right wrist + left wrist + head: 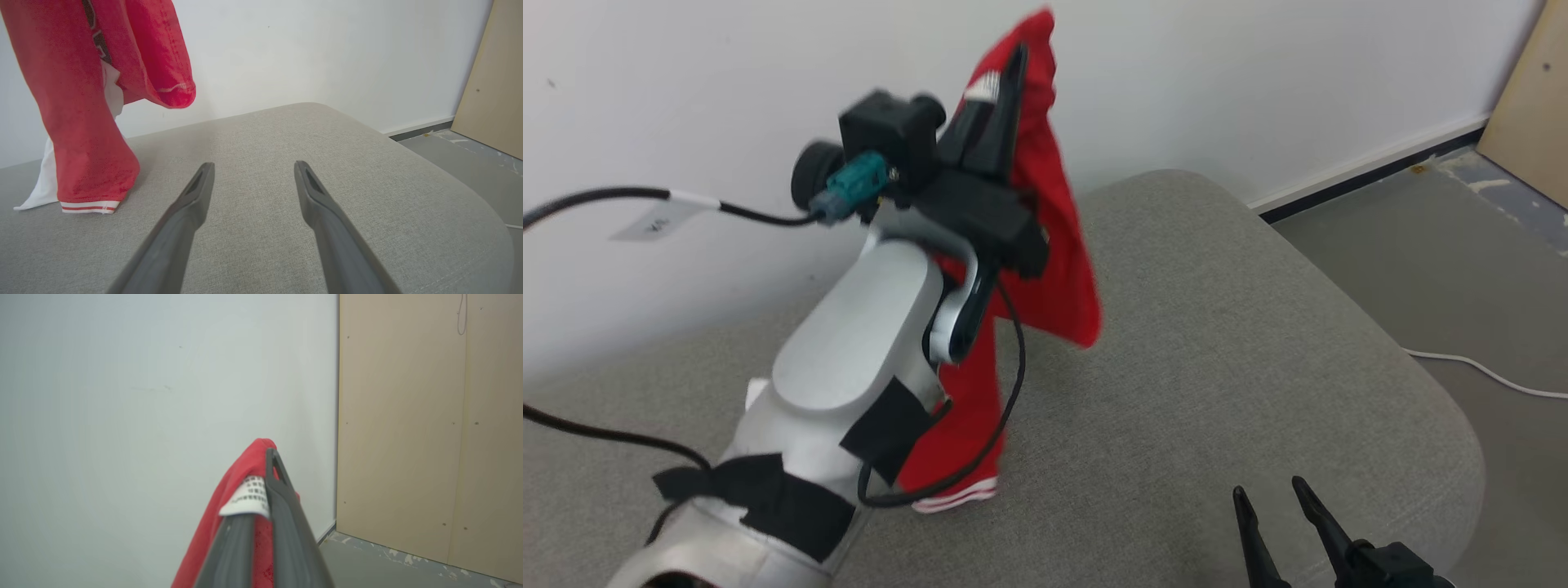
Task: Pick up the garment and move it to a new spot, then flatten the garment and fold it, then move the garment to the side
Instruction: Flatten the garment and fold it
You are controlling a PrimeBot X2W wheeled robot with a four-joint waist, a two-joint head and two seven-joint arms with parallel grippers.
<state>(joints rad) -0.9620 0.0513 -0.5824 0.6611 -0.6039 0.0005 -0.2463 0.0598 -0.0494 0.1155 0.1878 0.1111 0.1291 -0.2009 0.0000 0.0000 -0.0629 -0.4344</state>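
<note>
The left gripper (267, 457) is raised with its fingers pressed together on the top of the red garment (1054, 269) — a white label (247, 496) sits right at the pinch. The garment hangs down from it in front of the wall (686, 106), and its striped hem (90, 206) just touches the grey cushion (1217, 327). The right gripper (254, 165) is low over the cushion with its fingers spread — well apart from the garment.
</note>
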